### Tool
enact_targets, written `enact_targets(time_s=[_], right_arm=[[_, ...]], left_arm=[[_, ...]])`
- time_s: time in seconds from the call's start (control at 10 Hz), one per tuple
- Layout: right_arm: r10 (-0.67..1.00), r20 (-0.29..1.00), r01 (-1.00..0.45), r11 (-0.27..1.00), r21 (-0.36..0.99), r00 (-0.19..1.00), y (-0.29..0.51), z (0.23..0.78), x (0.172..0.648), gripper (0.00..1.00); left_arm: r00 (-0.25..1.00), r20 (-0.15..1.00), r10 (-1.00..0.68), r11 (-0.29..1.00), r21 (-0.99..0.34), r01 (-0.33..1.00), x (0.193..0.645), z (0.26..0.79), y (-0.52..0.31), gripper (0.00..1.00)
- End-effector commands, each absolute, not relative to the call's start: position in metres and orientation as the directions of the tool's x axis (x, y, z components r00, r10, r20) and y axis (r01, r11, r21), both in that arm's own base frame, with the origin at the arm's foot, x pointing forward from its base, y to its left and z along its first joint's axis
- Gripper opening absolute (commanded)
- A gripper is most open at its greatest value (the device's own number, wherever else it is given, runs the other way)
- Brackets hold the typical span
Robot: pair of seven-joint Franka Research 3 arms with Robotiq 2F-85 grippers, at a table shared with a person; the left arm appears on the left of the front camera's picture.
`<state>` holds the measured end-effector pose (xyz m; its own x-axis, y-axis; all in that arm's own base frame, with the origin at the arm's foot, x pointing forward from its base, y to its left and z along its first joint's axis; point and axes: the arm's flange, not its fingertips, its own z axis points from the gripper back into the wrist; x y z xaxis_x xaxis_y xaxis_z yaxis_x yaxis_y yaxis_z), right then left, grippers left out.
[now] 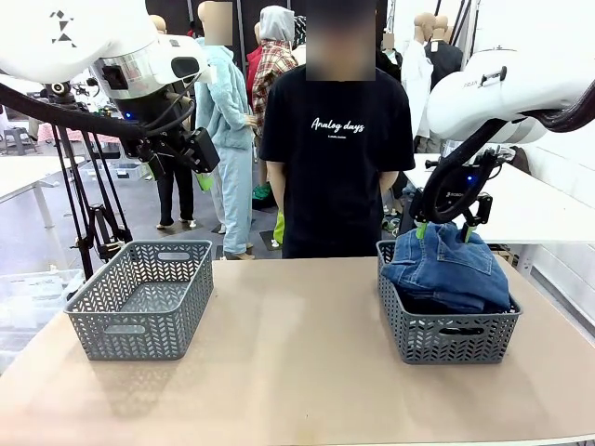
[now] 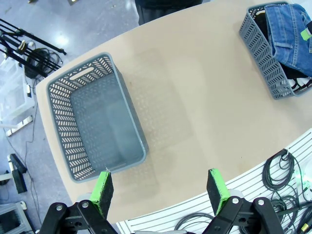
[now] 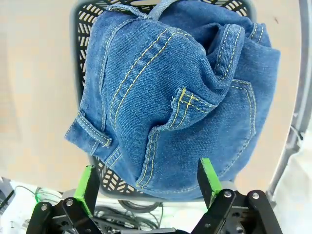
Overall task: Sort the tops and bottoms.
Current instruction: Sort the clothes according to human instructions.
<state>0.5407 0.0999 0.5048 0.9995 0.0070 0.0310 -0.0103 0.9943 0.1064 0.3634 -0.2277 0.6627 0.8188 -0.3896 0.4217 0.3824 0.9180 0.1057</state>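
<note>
I see both grippers wide and holding nothing: right gripper [image 1: 446,229] just above jeans [image 1: 448,268] heaped over the basket [image 1: 446,336] rim; left gripper [image 1: 203,177] high over bare table [image 1: 297,372].

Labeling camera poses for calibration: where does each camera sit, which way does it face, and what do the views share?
Front: fixed on the robot's side, facing across the table at the standing person; both arms show, the right hand open over the jeans.
Left wrist: high up, looking down at the empty basket; its own open hand at the bottom.
Right wrist: just above the jeans, looking down; open hand at the bottom.
Shared: jeans in the full basket appear in all three.
</note>
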Motion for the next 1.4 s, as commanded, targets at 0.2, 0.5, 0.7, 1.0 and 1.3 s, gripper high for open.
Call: enact_targets(time_s=[0.2, 0.5, 0.7, 1.0, 1.3], right_arm=[[0.016, 0.031, -0.02, 0.994, 0.107, 0.999, 0.1005, 0.5052, 0.542, 1.0], [0.016, 0.031, -0.02, 0.994, 0.107, 0.999, 0.1005, 0.5052, 0.542, 1.0], [0.016, 0.031, -0.02, 0.994, 0.107, 0.999, 0.1005, 0.5052, 0.542, 1.0], [0.016, 0.031, -0.02, 0.994, 0.107, 0.999, 0.1005, 0.5052, 0.542, 1.0], [0.016, 0.031, -0.02, 0.994, 0.107, 0.999, 0.1005, 0.5052, 0.542, 1.0]], left_arm=[[0.814, 0.421, -0.4, 0.913, 0.106, 0.394, 0.3632, 0.663, -0.2248, 1.0], [0.814, 0.421, -0.4, 0.913, 0.106, 0.394, 0.3632, 0.663, -0.2248, 1.0], [0.814, 0.421, -0.4, 0.913, 0.106, 0.394, 0.3632, 0.663, -0.2248, 1.0], [0.814, 0.421, -0.4, 0.913, 0.106, 0.394, 0.3632, 0.663, -0.2248, 1.0], [0.814, 0.421, -0.4, 0.913, 0.106, 0.394, 0.3632, 0.663, -0.2248, 1.0]])
